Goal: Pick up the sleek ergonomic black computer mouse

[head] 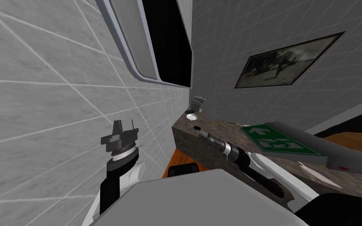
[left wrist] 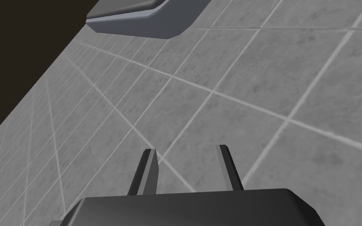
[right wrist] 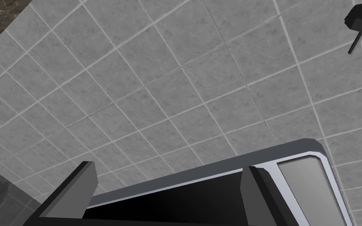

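Since the right gripper [head: 203,134] hangs low over the dark stone counter [head: 223,127] with its fingers spread wide and empty, aimed at the tiled wall [right wrist: 176,78] and not down, the grab isn't lined up yet. The computer mouse [head: 196,128] is prob. the small black shape on the countertop just beside those fingertips, too small to be sure. Main risk: tilting the wrist down this close could sweep a blade or the forearm into it and shove it toward the counter's end, or into the white dish [head: 192,116] nearby. Its low, smooth shape may also squirt out from thin fingers if they close off-centre. Left gripper [head: 122,133] is raised by the wall, part-open, holding nothing, well apart from the mouse.
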{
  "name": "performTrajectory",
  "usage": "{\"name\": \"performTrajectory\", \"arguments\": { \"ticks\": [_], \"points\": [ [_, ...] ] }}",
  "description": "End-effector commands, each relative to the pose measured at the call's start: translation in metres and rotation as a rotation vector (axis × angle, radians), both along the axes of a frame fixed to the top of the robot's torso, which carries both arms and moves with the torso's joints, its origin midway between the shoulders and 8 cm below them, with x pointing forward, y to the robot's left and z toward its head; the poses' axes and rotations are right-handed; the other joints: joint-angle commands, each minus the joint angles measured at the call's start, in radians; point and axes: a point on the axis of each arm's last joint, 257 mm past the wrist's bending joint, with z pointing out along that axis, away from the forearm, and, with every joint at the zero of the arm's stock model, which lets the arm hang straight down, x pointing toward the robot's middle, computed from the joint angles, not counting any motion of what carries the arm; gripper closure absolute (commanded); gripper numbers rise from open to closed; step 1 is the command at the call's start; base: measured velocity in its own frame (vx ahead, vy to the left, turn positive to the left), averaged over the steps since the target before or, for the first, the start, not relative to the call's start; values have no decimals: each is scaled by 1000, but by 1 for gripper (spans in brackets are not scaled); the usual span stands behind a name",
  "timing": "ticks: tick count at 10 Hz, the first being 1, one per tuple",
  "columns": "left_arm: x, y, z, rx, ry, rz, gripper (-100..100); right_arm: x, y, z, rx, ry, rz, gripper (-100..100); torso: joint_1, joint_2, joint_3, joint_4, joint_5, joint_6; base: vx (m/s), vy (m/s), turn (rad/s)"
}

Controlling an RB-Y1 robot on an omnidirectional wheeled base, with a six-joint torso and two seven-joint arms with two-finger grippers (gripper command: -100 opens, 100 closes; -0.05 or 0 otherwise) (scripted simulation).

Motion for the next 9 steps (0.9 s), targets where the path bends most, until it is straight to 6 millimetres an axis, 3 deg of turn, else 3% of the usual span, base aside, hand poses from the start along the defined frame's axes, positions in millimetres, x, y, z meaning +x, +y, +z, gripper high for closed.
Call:
{"name": "performTrajectory", "arguments": {
  "ticks": [1,4,6,9],
  "points": [
    [0,0,0,0,0,0,0,-4,-2,-13,-55,19,12,-100,0,0,0,0,0,0,-28,4,181],
    [0,0,0,0,0,0,0,-17,-12,-44,-173,106,56,-100,-1,0,0,0,0,1,-26,9,266],
    [0,0,0,0,0,0,0,-17,-12,-51,-213,102,56,-100,0,-1,0,0,0,1,-12,5,115],
    [0,0,0,0,0,0,0,-31,-28,-81,-336,193,94,-100,-1,-1,-1,0,0,1,-12,7,259]
  ]
}}
